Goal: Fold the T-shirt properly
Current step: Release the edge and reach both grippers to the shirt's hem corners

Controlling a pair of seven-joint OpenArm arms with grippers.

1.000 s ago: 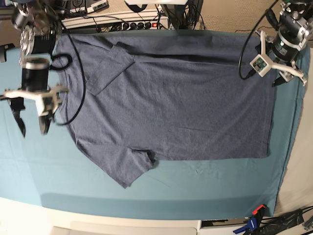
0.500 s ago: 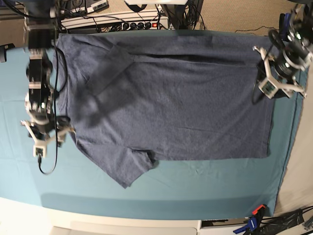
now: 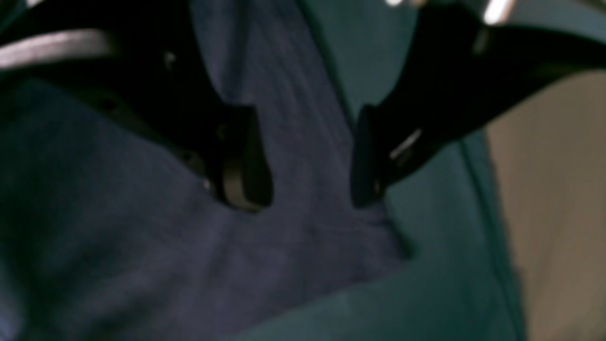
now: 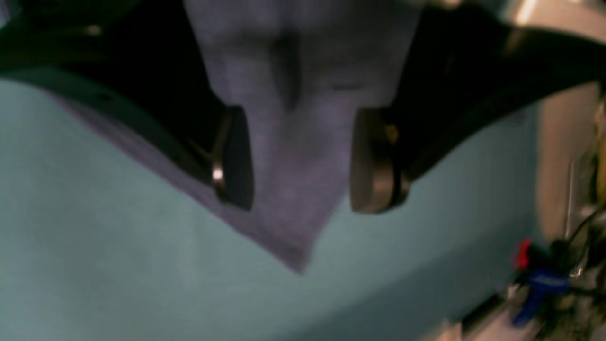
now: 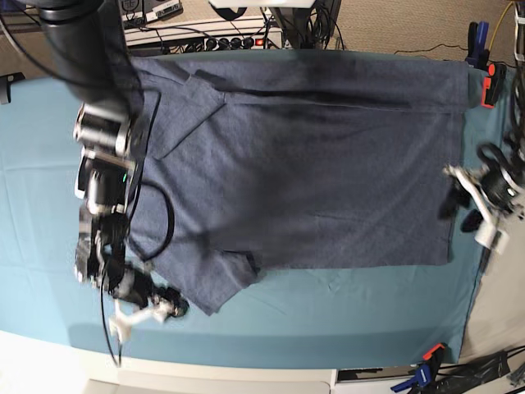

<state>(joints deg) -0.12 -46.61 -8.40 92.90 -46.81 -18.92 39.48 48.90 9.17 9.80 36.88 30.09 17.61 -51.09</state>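
Both grippers lower, over T-shirt (image 5: 312, 172)

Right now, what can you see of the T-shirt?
The T-shirt is heathered blue-grey knit, spread flat on the teal cloth, neck toward the base view's left, hem toward its right. The far long edge is folded inward, with one sleeve over the body; the near sleeve lies pointing out onto the cloth. No lettering shows. The right gripper is open over that sleeve's tip, the left gripper open over the near hem corner. Neither visibly grips it.
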